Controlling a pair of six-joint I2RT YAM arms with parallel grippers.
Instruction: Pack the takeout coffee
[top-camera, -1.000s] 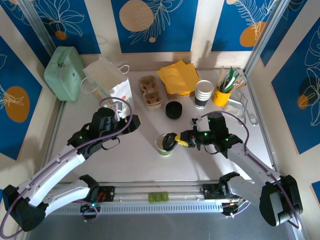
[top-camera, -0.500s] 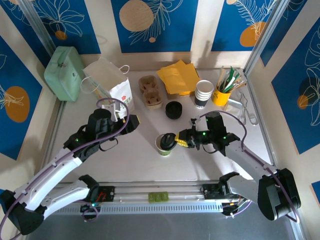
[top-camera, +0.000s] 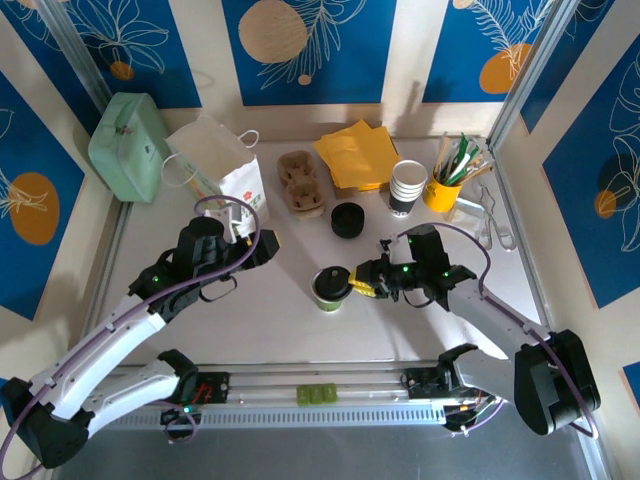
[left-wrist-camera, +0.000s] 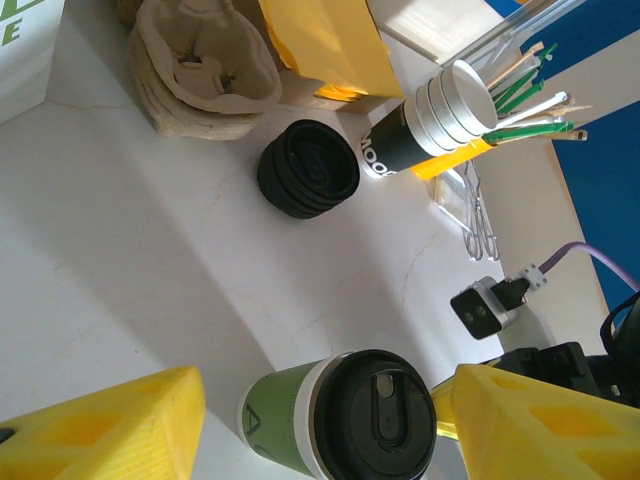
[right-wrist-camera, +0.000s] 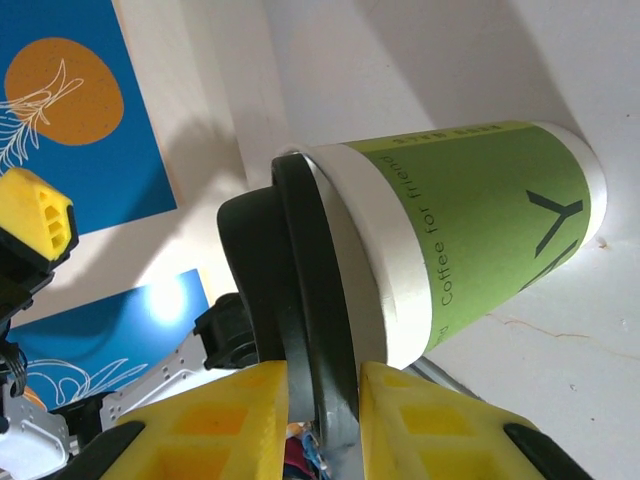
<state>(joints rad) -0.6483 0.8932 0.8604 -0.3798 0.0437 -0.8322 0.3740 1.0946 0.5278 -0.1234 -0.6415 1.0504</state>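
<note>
— Left wrist has stayed still, right has dipped slightly; coffee (top-camera: 329, 290) stays upright mid-table.
— Right gripper (top-camera: 356, 288)?
— At its three o'clock, jaws narrow around the lid (right-wrist-camera: 262, 262) rim; gripping or not, can't tell.
— Left gripper (top-camera: 266, 246)?
— Ten o'clock, wide apart, empty.

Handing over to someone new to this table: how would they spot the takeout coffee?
On the white table, look at the middle, nearer than the supplies along the back. The takeout coffee stands there alone, the right gripper at its lid. Unlike the stack of lidless dark cups at the back, it has a light-green side and a black lid.
</note>
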